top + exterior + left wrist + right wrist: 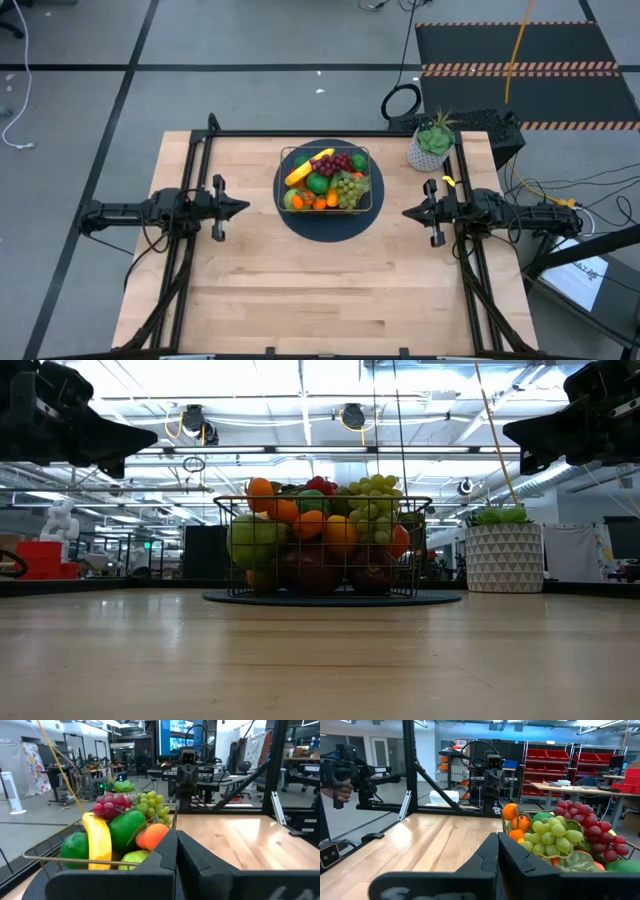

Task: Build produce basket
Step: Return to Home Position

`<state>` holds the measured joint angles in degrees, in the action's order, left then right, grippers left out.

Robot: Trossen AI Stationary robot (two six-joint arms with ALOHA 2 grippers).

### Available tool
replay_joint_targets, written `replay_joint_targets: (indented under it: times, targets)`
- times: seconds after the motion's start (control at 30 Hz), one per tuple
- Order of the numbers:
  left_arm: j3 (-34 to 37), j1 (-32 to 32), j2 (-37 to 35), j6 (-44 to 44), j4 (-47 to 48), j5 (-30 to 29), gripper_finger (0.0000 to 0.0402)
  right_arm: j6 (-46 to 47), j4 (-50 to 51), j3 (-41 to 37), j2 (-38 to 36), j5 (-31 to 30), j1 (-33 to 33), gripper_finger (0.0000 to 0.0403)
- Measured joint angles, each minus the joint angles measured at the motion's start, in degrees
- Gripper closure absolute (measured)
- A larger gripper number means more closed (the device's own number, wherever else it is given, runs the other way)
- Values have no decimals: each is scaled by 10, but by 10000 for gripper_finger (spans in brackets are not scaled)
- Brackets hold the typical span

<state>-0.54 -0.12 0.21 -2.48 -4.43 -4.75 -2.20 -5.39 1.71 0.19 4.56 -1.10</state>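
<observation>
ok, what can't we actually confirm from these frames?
Bottom layer of produce: covered by top fruit in high view, by front fruit in low view.
Dark mat centre: under the basket.
Left hand and right hand: rear parts cut by low view's top edge.

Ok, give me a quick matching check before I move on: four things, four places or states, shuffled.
1 banana
2 green grapes
3 potted plant
4 left claw

A standing on the table, outside the basket
B shut, raised above the table
C in the basket, left side
D in the basket, right side

Pairs: 1-C, 2-D, 3-A, 4-B.
</observation>
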Motion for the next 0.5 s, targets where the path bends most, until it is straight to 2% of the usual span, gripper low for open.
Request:
replay_joint_targets:
  times: [0.07,0.23,0.5]
  targets:
    - [0,0,-1,0,-1,3,400,0,0,0,0,0,0,403]
    - [0,0,-1,-3,12,52,399,0,0,0,0,0,0,403]
    - [0,0,-1,28,13,57,391,0,0,0,0,0,0,403]
